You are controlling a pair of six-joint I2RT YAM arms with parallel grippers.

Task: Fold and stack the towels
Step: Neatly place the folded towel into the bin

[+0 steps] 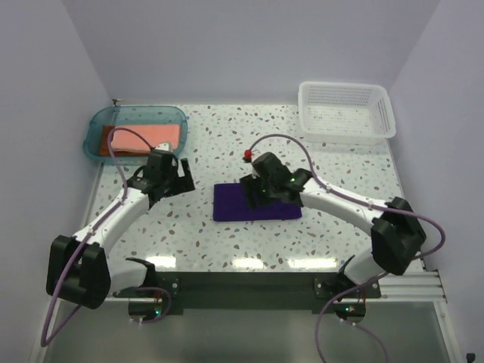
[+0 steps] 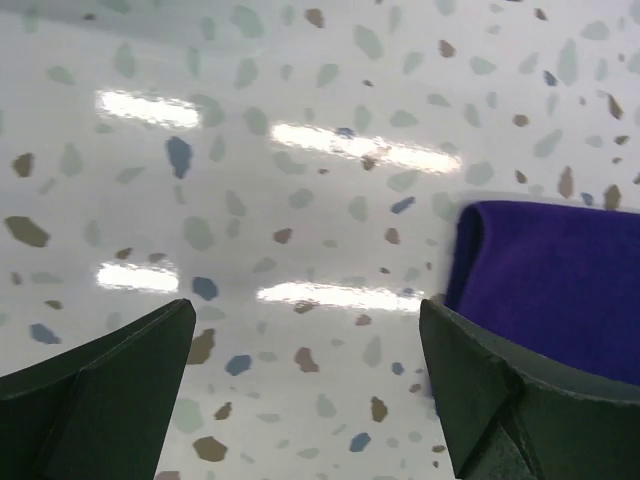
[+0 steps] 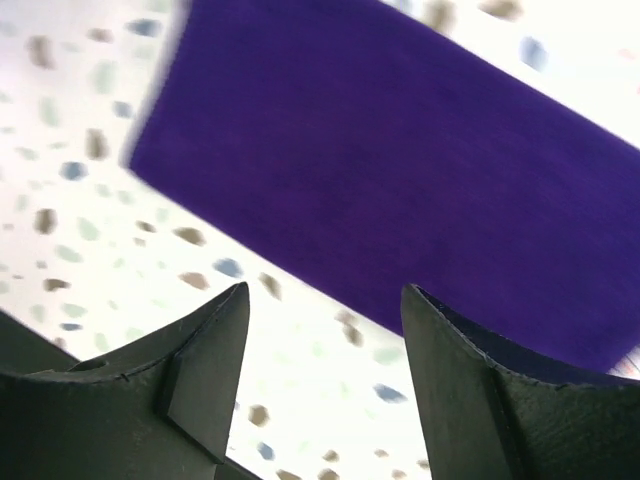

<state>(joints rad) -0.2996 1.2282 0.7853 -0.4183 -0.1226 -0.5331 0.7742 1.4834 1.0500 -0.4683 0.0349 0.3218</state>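
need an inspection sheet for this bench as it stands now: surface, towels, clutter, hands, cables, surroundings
surface: speckled tabletop, glare patches, no spills seen
job's things: purple towel folded flat mid-table; pink towel lying in the teal tray at the far left; third towel not made out
clutter: white mesh basket at the far right corner
hands: left hand open, holding nothing, beside the purple towel's edge; right hand open, holding nothing, above the purple towel
cables: purple cables loop off both arms, the left one arching over the tray
surroundings: plain pale walls on three sides, nothing else seen
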